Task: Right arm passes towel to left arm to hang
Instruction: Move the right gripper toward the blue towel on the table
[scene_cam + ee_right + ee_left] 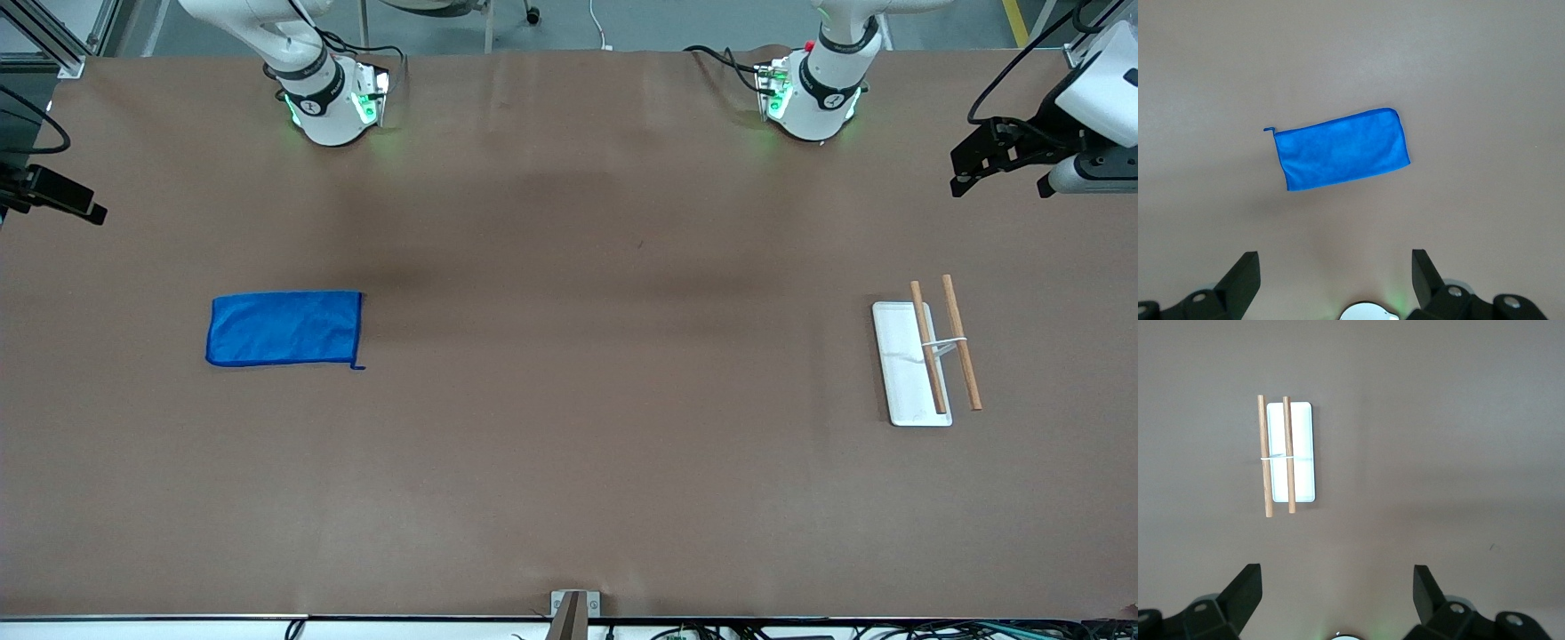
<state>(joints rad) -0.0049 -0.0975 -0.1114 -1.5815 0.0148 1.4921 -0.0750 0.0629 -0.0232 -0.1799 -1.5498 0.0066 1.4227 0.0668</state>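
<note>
Right gripper [1331,277] up in the air above the right arm's end of the table [569,462], fingers [1245,277] spread wide apart, nothing between them. Barely seen at the front view's edge. Left gripper [1335,593] likewise raised over the left arm's end of the table, fingers [1245,590] wide apart, empty. Both arms waiting.

Towel [284,328] lying flat and folded on the table toward the right arm's end, bright blue, small loop at the corner nearest the front camera. Touched by neither gripper.

Rack [929,356] toward the left arm's end: white flat base, two wooden bars [960,342] held above it, side by side. Well apart from towel.
</note>
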